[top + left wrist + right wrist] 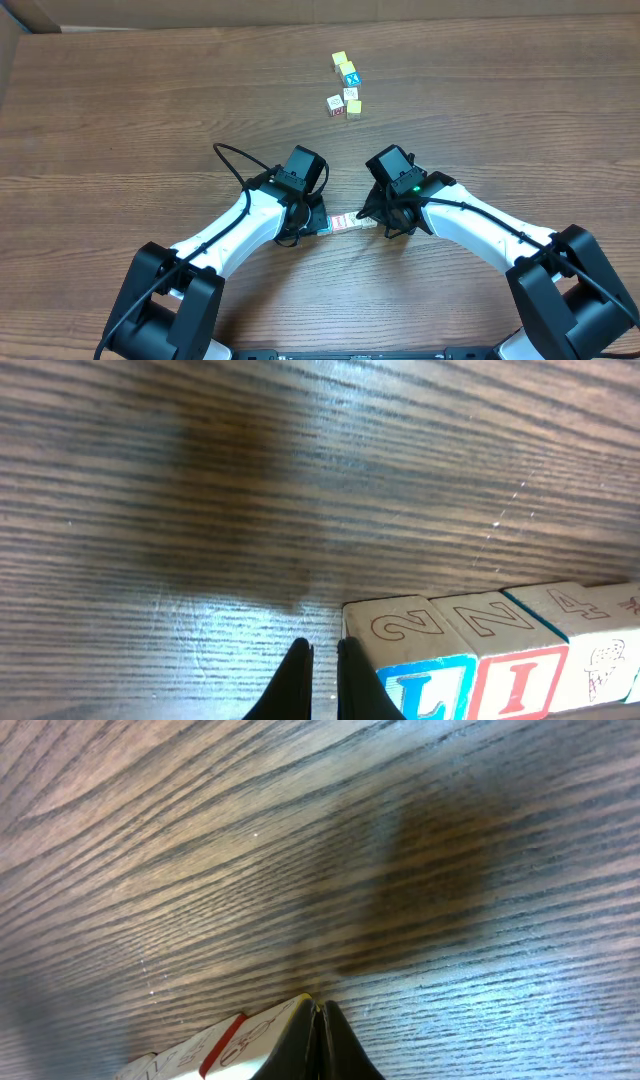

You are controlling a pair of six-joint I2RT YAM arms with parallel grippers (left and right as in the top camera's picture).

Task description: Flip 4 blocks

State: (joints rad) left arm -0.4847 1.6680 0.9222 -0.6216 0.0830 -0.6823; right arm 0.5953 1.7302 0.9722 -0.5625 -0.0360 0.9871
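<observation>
A short row of several blocks (345,222) lies on the table between my two grippers. The left wrist view shows cream tops marked 2 (405,625), N (495,618) and 4 (570,605), with a blue L face (425,695) and a red I face (520,680) on the near side. My left gripper (322,658) is shut on nothing, its right finger against the row's end block. At the other end my right gripper (318,1012) is also shut and empty. Its left finger touches a cream block with a yellow edge (255,1035).
A loose cluster of small cubes (346,85) sits at the far middle of the wooden table (120,110), some yellow-topped, one blue, one red-sided. Both arms (230,235) angle inward from the near edge.
</observation>
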